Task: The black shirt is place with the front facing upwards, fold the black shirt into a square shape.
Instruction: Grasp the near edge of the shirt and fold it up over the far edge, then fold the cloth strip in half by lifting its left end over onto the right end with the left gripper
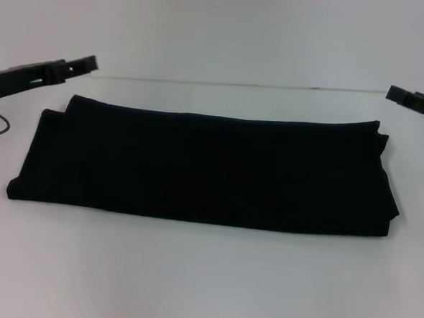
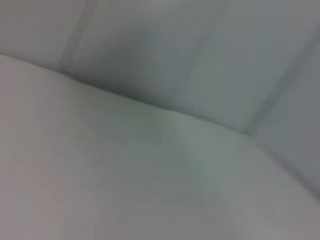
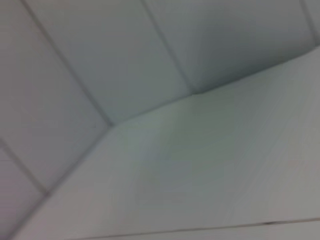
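The left gripper (image 1: 88, 63) hangs raised at the far left, pointing inward. The right gripper (image 1: 394, 93) hangs raised at the far right.

One shirt, two grippers, one table.

One black shirt (image 1: 204, 169) lies on one white table (image 1: 204, 281), folded into a single long band; no lettering or label shows on it. Two grippers are up off the cloth: one left gripper (image 1: 88, 63) at the far left corner, one right gripper (image 1: 396, 93) at the far right. Both wrist views show only the pale table top and wall panels.
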